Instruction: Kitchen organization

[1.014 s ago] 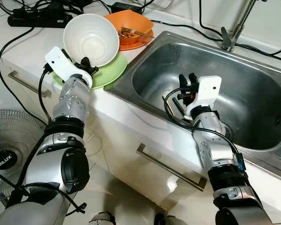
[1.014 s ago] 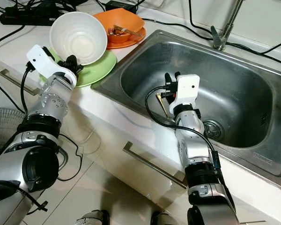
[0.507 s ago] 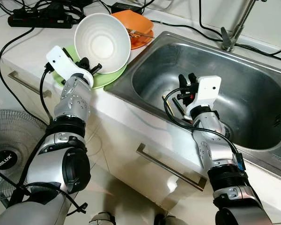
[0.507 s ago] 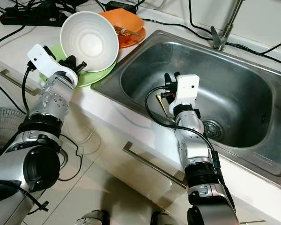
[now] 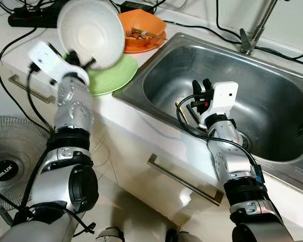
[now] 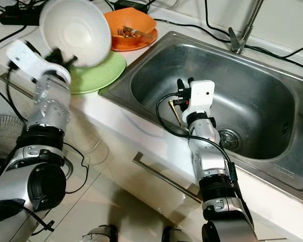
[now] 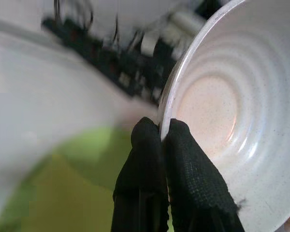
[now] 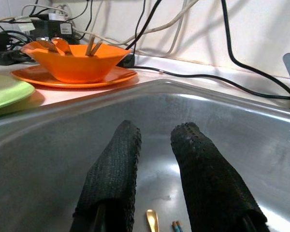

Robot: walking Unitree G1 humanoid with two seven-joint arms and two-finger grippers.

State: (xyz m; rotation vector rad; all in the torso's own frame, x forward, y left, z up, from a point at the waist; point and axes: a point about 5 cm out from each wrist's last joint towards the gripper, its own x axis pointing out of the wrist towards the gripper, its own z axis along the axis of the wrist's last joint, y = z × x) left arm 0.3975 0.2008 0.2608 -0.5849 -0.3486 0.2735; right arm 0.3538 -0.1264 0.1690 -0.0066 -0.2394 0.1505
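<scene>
Left pincer (image 7: 160, 140) (arm raised) pinches tilted white bowl's (image 5: 91, 31) rim.

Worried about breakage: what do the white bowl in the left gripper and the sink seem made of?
White bowl: likely glazed ceramic, though melamine is possible; glossy, faintly speckled, with concentric ridges inside. Left gripper pinches its rim. Sink: stainless steel, brushed grey with soft reflections.

Home kitchen — steel sink (image 5: 272, 65) with faucet (image 5: 252, 30) at 1 o'clock, white counter (image 5: 141, 126), drawer handle (image 5: 184, 181), dishes stacked at 11 o'clock.
</scene>
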